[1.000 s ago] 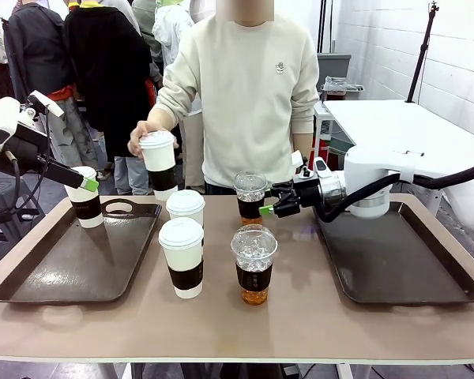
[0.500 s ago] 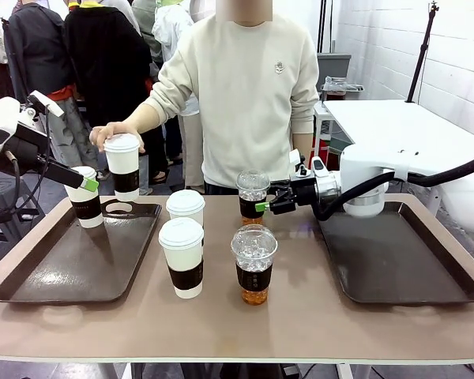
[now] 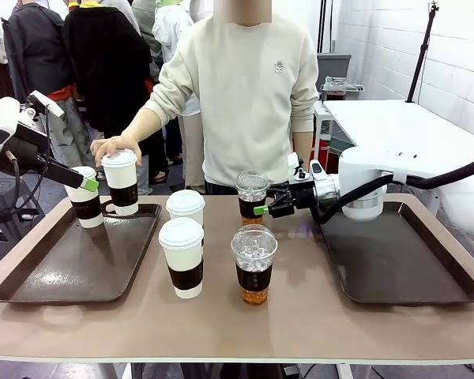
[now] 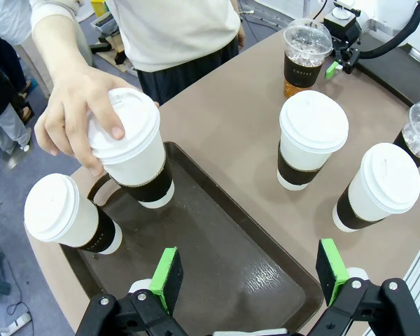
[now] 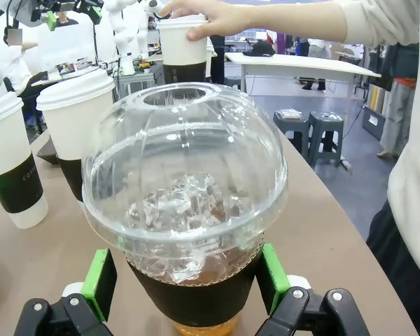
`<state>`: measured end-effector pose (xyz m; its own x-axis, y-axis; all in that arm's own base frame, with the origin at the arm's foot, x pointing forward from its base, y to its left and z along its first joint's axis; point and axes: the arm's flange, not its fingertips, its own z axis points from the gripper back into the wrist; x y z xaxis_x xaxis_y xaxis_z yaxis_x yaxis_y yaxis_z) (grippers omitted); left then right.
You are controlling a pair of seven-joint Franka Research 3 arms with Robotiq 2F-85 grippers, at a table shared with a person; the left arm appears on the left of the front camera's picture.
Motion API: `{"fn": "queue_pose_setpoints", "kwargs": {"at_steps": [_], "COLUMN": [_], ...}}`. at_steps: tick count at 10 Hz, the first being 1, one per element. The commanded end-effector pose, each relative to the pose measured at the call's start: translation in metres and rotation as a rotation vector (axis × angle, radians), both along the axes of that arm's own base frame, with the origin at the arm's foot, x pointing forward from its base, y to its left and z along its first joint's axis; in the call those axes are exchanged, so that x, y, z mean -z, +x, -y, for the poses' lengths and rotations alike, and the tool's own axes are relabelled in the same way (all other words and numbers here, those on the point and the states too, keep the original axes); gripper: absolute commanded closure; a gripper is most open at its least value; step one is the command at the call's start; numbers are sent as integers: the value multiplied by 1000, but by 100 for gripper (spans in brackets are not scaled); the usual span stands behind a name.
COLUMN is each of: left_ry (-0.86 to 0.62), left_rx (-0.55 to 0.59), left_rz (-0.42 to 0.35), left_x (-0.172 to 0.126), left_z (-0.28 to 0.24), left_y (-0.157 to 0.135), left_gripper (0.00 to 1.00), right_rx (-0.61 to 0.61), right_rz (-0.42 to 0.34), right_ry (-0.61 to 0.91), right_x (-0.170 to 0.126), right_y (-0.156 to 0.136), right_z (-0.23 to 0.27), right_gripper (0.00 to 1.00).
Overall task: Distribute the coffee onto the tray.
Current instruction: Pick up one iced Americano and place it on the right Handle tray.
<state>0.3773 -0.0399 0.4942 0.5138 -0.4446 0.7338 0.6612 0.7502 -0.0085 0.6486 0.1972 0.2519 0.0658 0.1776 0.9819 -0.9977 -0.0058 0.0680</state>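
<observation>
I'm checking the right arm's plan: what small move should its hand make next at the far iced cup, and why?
Probably close the right hand on the clear cup: its green pads stand open on either side of the dark sleeve, not yet gripping.

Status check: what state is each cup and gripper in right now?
Left gripper: open, empty.
Right gripper: open.
White lidded paper cup, brown sleeve, in the person's hand: gripped at the lid, at the brown left tray's far edge.
White cup at tray corner: upright, standing free.
Two white table cups: upright, untouched.
Far clear dome-lidded plastic cup: upright, between the right pads.
Near clear cup: upright, untouched.
</observation>
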Motion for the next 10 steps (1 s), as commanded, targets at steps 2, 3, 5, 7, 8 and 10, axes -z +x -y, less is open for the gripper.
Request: {"fn": "queue_pose_setpoints", "kwargs": {"at_steps": [2,3,5,7,8,10], "left_ry": [-5,-5,-5,-5,-5,-5], "left_rx": [3,3,3,3,3,3], "left_rz": [-5,-5,-5,-5,-5,-5], "left_x": [1,1,1,1,1,1], "left_z": [-1,-1,-1,-1,-1,-1], "left_y": [0,0,0,0,0,0], "left_gripper": [0,0,0,0,0,0], "right_rx": [7,35,55,41,38,25], "right_rz": [-13,-8,-7,1,9,-1], "right_ry": [2,-1,13,13,25,47], "right_x": [17,17,17,17,15,14], "right_y": [27,29,32,33,33,33], "right_z": [-37,-39,-40,-44,-42,-41], "right_gripper": [0,0,0,0,0,17]}}
